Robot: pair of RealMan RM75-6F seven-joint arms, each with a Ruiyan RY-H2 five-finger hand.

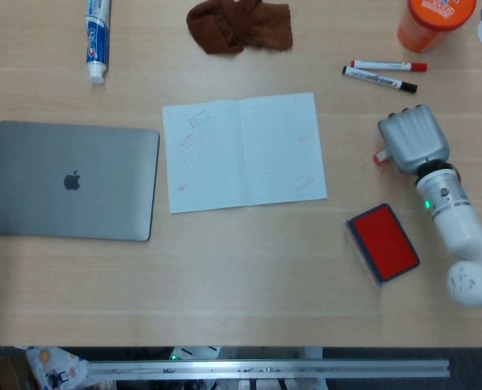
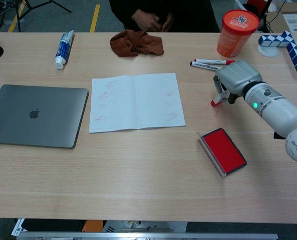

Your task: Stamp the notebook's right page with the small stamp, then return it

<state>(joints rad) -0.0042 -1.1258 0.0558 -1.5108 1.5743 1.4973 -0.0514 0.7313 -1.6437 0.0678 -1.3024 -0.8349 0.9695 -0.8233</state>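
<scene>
Small stamp (image 2: 216, 100) — gripped by right hand (image 2: 237, 78) beside ink pad (image 2: 224, 151).

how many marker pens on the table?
2. The red-capped marker and black-capped marker lie side by side, beyond the right hand, near the orange cup. None look hidden.

You are working at a light wooden table (image 2: 138, 170) with a fine grain, and it fills almost the whole of both views. At the top left of the chest view you see a grey floor (image 2: 78, 15) with a yellow line (image 2: 94, 17) and the black legs of a stand (image 2: 35, 6). Along the bottom edge of the head view runs a metal rail (image 1: 265, 370). The light is even and soft.
</scene>
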